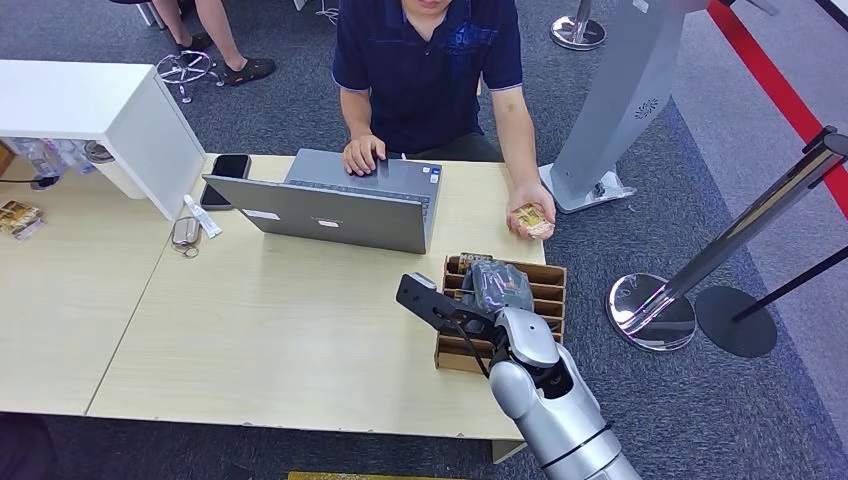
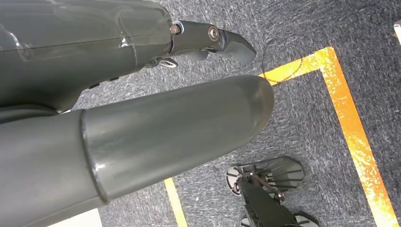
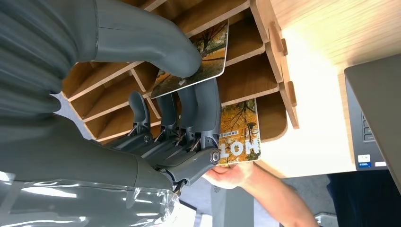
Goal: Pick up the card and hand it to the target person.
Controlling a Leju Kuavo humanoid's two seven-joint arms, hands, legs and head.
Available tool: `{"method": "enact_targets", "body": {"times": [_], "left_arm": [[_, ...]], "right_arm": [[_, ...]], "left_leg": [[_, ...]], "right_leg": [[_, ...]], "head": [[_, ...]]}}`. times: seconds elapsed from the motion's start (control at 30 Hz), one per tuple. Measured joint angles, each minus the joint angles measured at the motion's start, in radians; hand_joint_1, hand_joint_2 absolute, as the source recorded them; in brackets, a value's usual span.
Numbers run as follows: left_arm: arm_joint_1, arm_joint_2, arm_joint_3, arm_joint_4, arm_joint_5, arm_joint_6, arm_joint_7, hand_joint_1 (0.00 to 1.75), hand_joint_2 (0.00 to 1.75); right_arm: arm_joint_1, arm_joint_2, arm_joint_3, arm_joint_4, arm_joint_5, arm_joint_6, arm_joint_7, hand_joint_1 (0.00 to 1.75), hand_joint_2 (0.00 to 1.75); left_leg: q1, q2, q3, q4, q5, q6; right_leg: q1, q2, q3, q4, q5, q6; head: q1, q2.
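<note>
My right hand (image 1: 490, 290) hangs over a wooden card rack (image 1: 548, 292) at the table's right edge. In the right wrist view this hand (image 3: 179, 109) pinches a card with an autumn-tree picture (image 3: 210, 49), thumb on its face and fingers beneath; the card sits tilted at a slot of the rack (image 3: 250, 78). A second card, marked HOT (image 3: 239, 132), stands in the end slot. The person (image 1: 430, 60) sits across the table, one hand (image 1: 530, 218) holding a small card at the table edge. My left hand (image 2: 142, 118) hangs over the carpet, holding nothing.
An open grey laptop (image 1: 340, 205) sits mid-table under the person's other hand. A phone (image 1: 227, 175), keys (image 1: 185, 235) and a white tube (image 1: 90, 110) lie to the left. Stanchion bases (image 1: 650, 310) and a grey kiosk stand (image 1: 620, 90) are right of the table.
</note>
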Motion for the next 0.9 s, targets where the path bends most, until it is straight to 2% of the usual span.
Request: {"method": "enact_targets", "body": {"times": [0.23,0.37,0.9], "left_arm": [[0.000,0.000,0.000,0.000,-0.001,0.000,0.000,0.00,0.00],[0.000,0.000,0.000,0.000,-0.002,0.000,0.000,0.00,0.00],[0.000,0.000,0.001,0.001,-0.002,0.001,0.011,0.00,0.00]], "right_arm": [[0.000,0.005,0.000,0.000,0.000,0.004,0.000,1.37,1.75],[0.000,0.007,0.000,0.000,0.000,0.008,0.000,1.64,1.75],[0.001,0.003,0.000,-0.057,-0.006,0.031,0.006,1.47,1.75]], "left_leg": [[0.000,0.000,0.000,0.000,0.000,0.000],[0.000,0.000,0.000,0.000,0.000,0.000],[0.000,0.000,0.000,0.000,0.000,0.000]], "right_leg": [[0.000,0.000,0.000,0.000,0.000,0.000],[0.000,0.000,0.000,0.000,0.000,0.000],[0.000,0.000,0.000,0.000,0.000,0.000]], "head": [[0.000,0.000],[0.000,0.000],[0.000,0.000]]}}
